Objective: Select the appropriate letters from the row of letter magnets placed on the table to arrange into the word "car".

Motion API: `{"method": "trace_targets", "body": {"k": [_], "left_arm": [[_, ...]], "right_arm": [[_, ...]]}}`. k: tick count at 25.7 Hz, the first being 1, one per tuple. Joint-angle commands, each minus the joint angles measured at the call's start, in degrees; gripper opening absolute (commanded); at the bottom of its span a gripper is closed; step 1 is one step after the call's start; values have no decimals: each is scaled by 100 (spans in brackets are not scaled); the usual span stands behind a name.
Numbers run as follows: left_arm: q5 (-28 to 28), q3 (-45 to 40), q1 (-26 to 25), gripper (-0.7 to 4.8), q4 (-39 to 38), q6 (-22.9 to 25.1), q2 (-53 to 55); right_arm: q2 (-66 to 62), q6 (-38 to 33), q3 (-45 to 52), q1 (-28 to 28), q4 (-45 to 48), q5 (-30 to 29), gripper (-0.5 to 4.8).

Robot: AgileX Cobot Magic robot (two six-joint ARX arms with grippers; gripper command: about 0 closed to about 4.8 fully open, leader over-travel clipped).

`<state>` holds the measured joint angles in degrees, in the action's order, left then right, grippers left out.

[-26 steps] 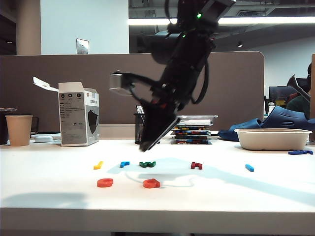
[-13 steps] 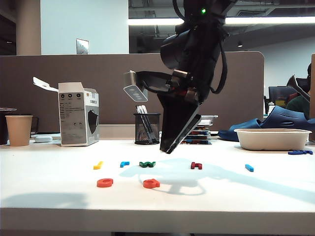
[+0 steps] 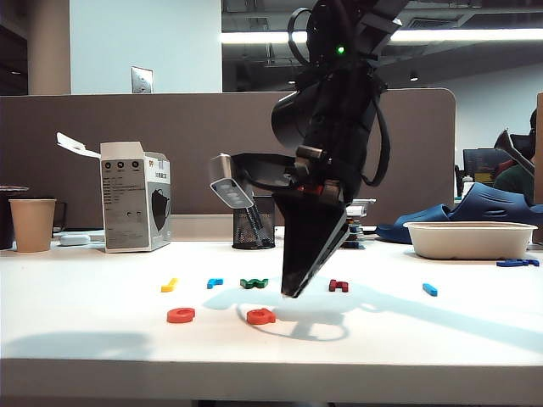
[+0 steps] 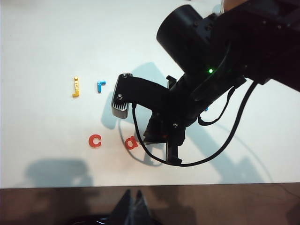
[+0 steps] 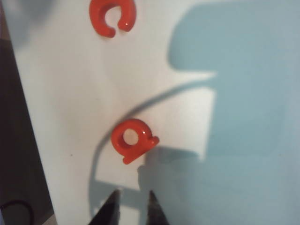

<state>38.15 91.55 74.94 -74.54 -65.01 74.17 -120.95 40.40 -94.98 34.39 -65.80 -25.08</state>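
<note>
On the white desk top, exterior view: the orange-red rounded plastic "a" magnet (image 3: pixel 261 316) and the orange-red "c" magnet (image 3: pixel 181 315) lie in a front row near the table (image 3: pixel 441 339) edge; the right gripper (image 3: pixel 293 292) hangs low, tips down, just beside the "a" on its right, not touching it
Back row, exterior view: yellow letter (image 3: pixel 170 285), bright blue hooked "r" magnet (image 3: pixel 215 282), green letter (image 3: pixel 254 283), dark red letter (image 3: pixel 338 286), plain blue bar (image 3: pixel 430 289)
Key relation: the "r" lies behind and to the left of the fingertips, past the "a"; it belongs to the right of the "a", so I judge the right arm, clearly nearer, must cross back for it
Left wrist view: from above, "c" (image 4: pixel 95 140), "a" (image 4: pixel 131 142) and "r" (image 4: pixel 100 86) read as letters, which the side view cannot give; the left gripper (image 4: pixel 131 202) sits high off the front edge, fingers pressed together
Right wrist view: "a" (image 5: pixel 132 139) lies tilted just ahead of the right gripper (image 5: pixel 132 206), "c" (image 5: pixel 112 17) farther on; jaws narrowly parted and empty, a gap no other view shows; the "r" is out of frame
</note>
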Motion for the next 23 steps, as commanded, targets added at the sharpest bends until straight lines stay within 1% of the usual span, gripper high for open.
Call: {"method": "trace_targets", "body": {"k": [1,2,5,7,16,23], "left_arm": [[44,22,-2,-5,9,7,-11],[44,22,-2,-5,9,4,-11],[44,22,-2,-5,9,4,-11],[44,22,-2,-5,9,4,-11],[44,22,-2,-5,9,4,-11],[44,22,-2,-5,9,7,-11]], "right_arm": [[15,44,-9,7,125,-11,48],[15,42,-9,7,153,-13,39],[13,37,-9,7,155,-15,38],[13,35,-9,7,138,-13,-3],[-164,11,-9,22,-131,-57,-4],[-175,-4,-9,31,26,-79,-4]]}}
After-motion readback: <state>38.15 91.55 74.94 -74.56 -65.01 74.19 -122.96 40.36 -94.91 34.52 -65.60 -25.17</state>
